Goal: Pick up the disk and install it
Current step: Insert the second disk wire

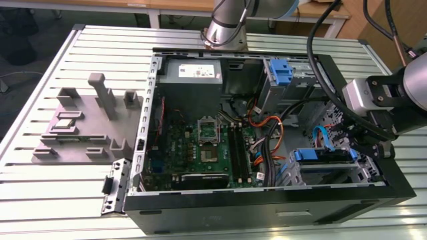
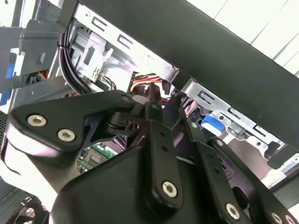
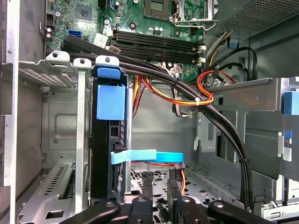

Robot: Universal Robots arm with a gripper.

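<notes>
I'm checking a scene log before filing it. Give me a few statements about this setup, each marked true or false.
1. The computer case lies open on a slatted metal table. True.
2. The disk lies on the table outside the case. False: it stands edge-on in the metal drive cage inside the case.
3. In the first wrist view, the tool is close to the disk. True.
4. A flat blue cable runs beside the disk. True.
5. The arm's base stands at the exterior view's left edge. False: it stands beyond the case's far side.
</notes>
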